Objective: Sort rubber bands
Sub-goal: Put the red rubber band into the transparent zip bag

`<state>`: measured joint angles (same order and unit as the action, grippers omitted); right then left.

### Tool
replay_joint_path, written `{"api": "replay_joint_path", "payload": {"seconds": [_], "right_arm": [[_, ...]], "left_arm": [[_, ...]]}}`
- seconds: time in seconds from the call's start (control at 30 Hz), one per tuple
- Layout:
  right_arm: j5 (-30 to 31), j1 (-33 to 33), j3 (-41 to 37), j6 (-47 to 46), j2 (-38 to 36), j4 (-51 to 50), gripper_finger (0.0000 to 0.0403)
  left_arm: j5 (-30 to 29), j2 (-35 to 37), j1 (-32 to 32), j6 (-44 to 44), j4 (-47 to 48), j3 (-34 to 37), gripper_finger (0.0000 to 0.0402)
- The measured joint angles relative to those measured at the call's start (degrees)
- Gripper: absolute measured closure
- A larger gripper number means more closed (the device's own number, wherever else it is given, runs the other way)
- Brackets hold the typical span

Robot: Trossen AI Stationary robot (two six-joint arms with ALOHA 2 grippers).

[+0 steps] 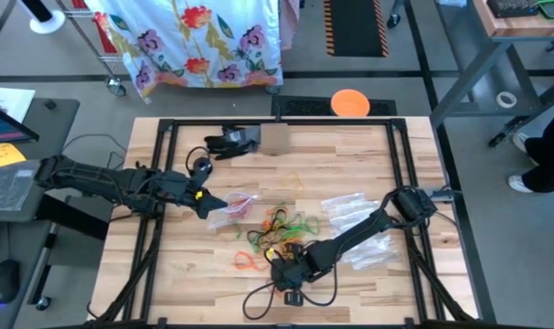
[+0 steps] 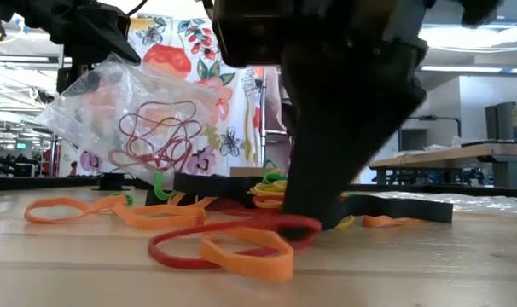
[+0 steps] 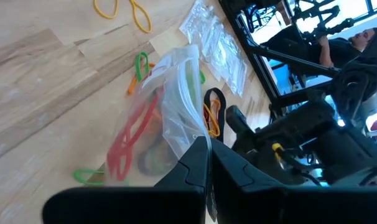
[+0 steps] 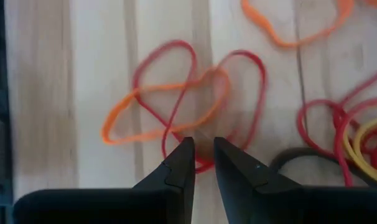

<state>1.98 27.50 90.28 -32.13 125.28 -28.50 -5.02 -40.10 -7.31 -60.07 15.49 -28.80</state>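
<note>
About to pinch red rubber band (image 4: 176, 134), right jaws narrow

right gripper (image 2: 314, 223) tips: visible in the low view at the red band.
red band (image 4: 198, 93): near loop hidden by the fingers.
clear bag (image 2: 135, 115): top corner covered by the left gripper (image 2: 113, 47).

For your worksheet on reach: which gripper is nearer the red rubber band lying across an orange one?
Right. The right gripper is at the red rubber band; the left gripper holds a bag farther away.
</note>
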Motion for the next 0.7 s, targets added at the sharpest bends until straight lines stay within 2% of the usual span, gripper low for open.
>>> {"api": "replay_joint_path", "payload": {"seconds": [0.13, 0.27, 0.37, 0.53, 0.7], "right_arm": [[0.47, 0.44, 0.24, -0.91, 1.00, -0.92, 0.0348], [1.19, 0.76, 0.35, -1.06, 1.67, -1.86, 0.0390], [1.30, 0.77, 1.01, -0.98, 1.82, -2.51, 0.0399], [0.82, 0.10, 6.20, 2.87, 2.43, -8.16, 0.0402], [2.82, -0.72, 13.53, 8.92, 2.26, -12.09, 0.0402]], "left_arm": [[-0.07, 0.00, -0.02, 0.05, 0.02, -0.02, 0.0401], [-0.50, -0.02, -0.04, 0.44, 0.16, -0.04, 0.0402], [-0.77, -0.01, -0.07, 0.46, -0.01, -0.04, 0.0401], [-0.87, -0.02, -0.07, 0.69, 0.06, -0.04, 0.0402], [-0.88, -0.02, -0.07, 0.79, 0.05, -0.04, 0.0401]]}}
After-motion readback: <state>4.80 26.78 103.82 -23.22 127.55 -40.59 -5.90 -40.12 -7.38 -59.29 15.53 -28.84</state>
